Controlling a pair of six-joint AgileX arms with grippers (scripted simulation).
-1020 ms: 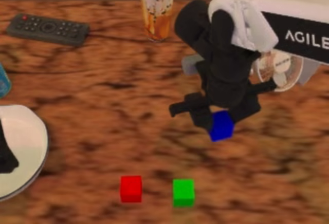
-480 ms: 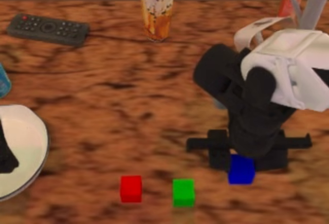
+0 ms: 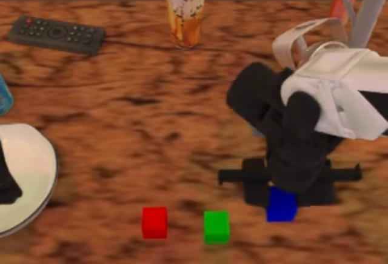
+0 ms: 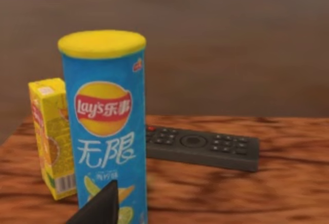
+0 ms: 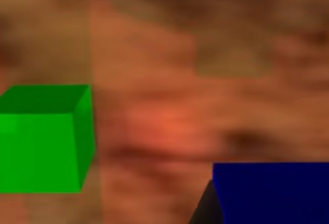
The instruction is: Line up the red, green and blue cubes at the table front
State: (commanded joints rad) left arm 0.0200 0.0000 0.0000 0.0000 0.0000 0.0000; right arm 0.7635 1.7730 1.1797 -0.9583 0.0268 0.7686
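Blue cube at the right pincer
Pinched in its fingers, low near the surface's front edge, right of the green cube.

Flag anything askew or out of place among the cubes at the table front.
Only the blue cube stands out: it sits slightly farther back than the red cube and green cube, under the right gripper, and not yet level with their row. Nothing is spilled or damaged.

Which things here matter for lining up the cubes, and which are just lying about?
Part of the job:
red cube
green cube
blue cube, under the right claw
table

Lying about:
remote
drink cup
white plate
crisps can
yellow carton
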